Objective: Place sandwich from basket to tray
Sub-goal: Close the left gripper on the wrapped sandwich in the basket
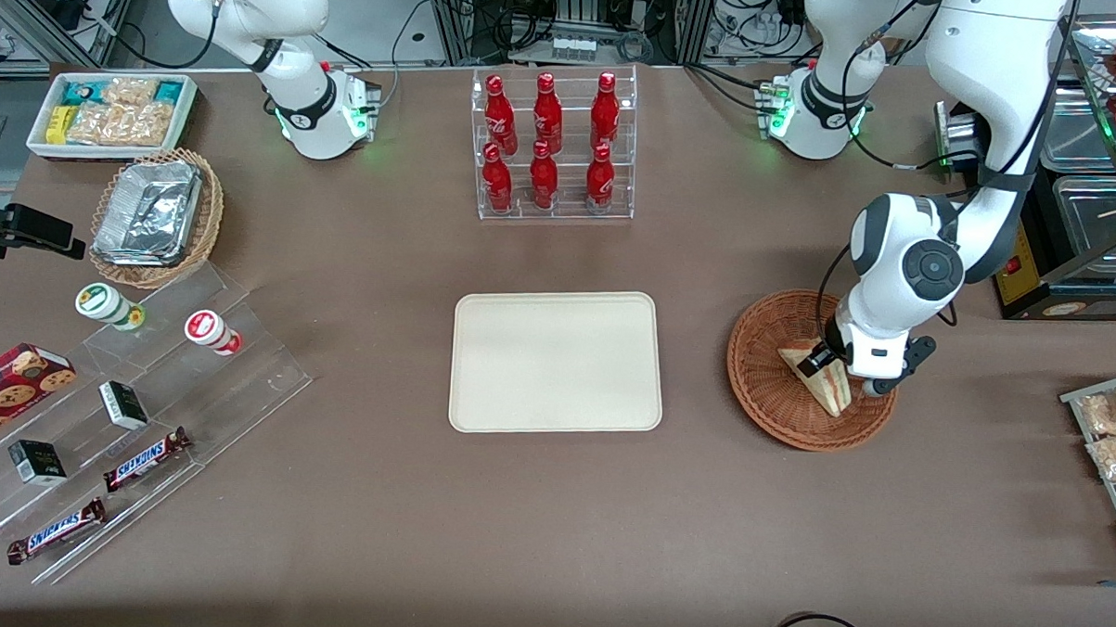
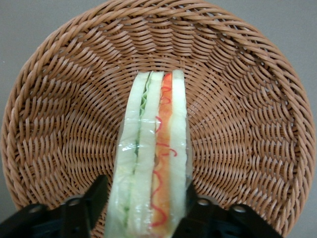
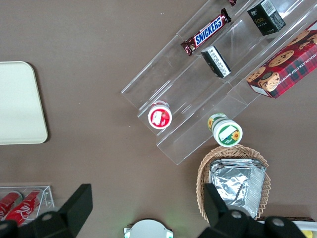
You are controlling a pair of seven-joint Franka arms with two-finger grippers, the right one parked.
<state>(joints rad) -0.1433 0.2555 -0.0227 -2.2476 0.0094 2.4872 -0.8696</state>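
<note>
The sandwich (image 1: 823, 386) is a pale wedge lying in the round reddish-brown basket (image 1: 761, 395), which stands toward the working arm's end of the table. My left gripper (image 1: 830, 365) is down in the basket with one finger on each flat side of the sandwich. In the left wrist view the sandwich (image 2: 156, 144) stands on edge between the black fingers (image 2: 91, 201), its green and red filling facing the camera, and the gripper (image 2: 146, 201) is shut on it over the woven basket (image 2: 237, 99). The cream-beige tray (image 1: 556, 362) lies flat mid-table beside the basket, with nothing on it.
A clear rack of red bottles (image 1: 553, 146) stands farther from the front camera than the tray. Clear stepped shelves with snack bars and cups (image 1: 137, 401), a foil container in a light wicker basket (image 1: 153, 216) and a white bin (image 1: 110, 112) lie toward the parked arm's end.
</note>
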